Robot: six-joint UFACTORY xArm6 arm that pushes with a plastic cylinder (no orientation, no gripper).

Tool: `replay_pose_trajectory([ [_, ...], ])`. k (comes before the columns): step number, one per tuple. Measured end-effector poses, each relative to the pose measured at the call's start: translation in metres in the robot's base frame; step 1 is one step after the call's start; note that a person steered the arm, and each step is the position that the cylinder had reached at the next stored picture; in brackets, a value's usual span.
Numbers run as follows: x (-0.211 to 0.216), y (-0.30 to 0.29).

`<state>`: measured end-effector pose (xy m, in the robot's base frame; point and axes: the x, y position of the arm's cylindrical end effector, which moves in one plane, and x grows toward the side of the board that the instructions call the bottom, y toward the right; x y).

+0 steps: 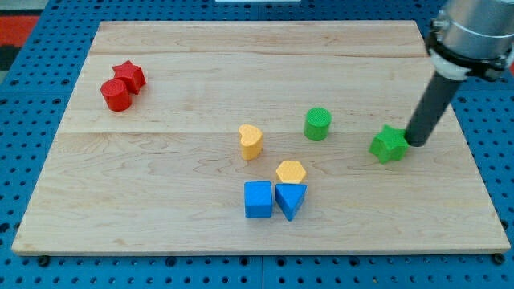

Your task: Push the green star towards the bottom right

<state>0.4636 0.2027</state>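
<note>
- My arm entered from the view's top right corner, where only its last segment showed: a broad cylindrical housing of grey metal with a dark band round its lower rim.
- The rest of the arm lay outside the picture.
- From that housing a straight dark rod (pixel 430 110) ran downward, leaning slightly so that its lower end sat further toward the view's left than its upper end.
- The rod was plain and round, the same thickness all along.
- My tip (pixel 416 144) rested at board level in the right-hand part of the view, about halfway down.
- Nothing covered the tip; it showed in full.
</note>
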Motion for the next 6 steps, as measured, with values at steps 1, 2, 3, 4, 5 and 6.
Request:
replay_pose_trajectory([
  [1, -0.006, -0.018],
  [2, -0.046, -0.036],
  [3, -0.058, -0.073],
  [4, -0.001, -0.064],
  [5, 0.035, -0.042],
  [6, 0.002, -0.06],
])
